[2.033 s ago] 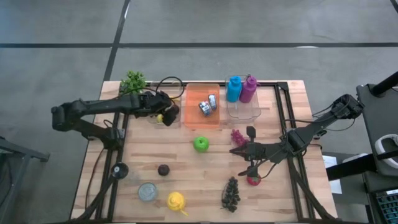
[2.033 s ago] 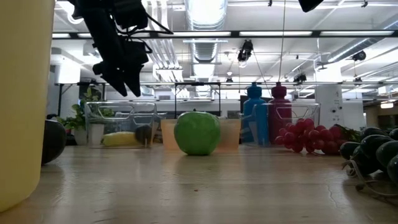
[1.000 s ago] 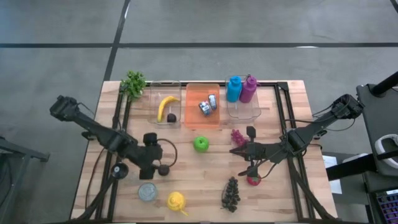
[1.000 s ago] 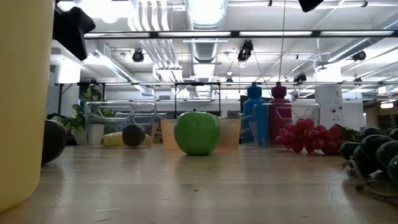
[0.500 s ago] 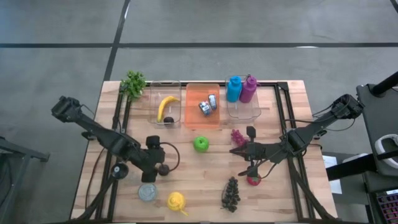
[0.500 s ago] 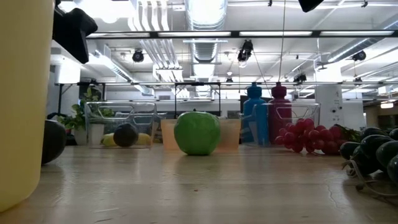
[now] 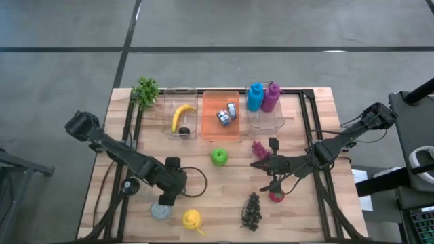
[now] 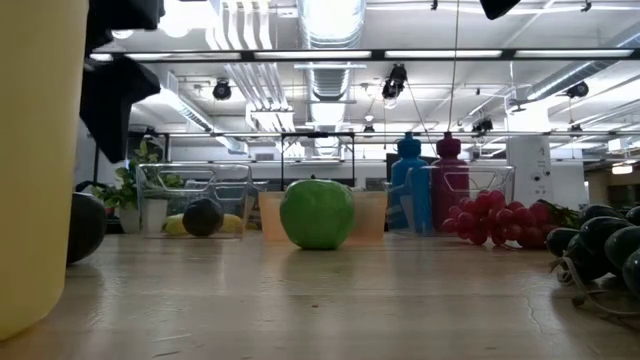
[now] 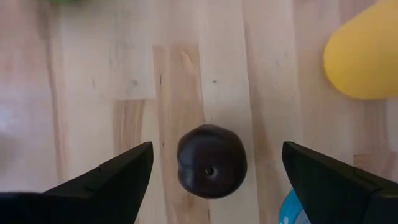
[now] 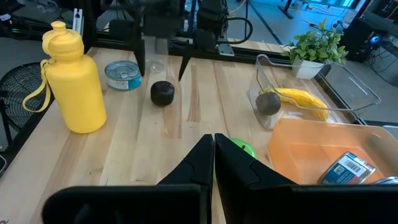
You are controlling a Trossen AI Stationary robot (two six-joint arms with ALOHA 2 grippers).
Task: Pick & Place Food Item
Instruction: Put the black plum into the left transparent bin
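Note:
A dark plum point(image 9: 211, 162) lies on the wooden table near its front left. My left gripper point(image 7: 168, 196) hangs right above it, pointing down, open, one finger on either side of the plum and clear of it; the high view hides the plum under the gripper. The right wrist view shows the plum point(image 10: 163, 93) below those fingers. A clear bin point(image 7: 169, 108) at the back holds a banana point(image 7: 179, 116) and a dark fruit point(image 7: 183, 132). My right gripper point(image 7: 254, 165) waits shut above the table's right half.
Close to the plum stand a tin can point(image 7: 160, 211) and a yellow bottle point(image 7: 192, 219). A green apple point(image 7: 218, 156) sits mid-table, red grapes point(image 7: 258, 148) and dark grapes point(image 7: 251, 211) to the right. An orange bin point(image 7: 213, 129) and a bottle bin point(image 7: 264, 123) stand at the back.
My left gripper has come down over the plum, moving a long way toward the table's near edge, and has stayed open. The plum has not moved. The dark fruit in the clear bin has rolled a little and settled.

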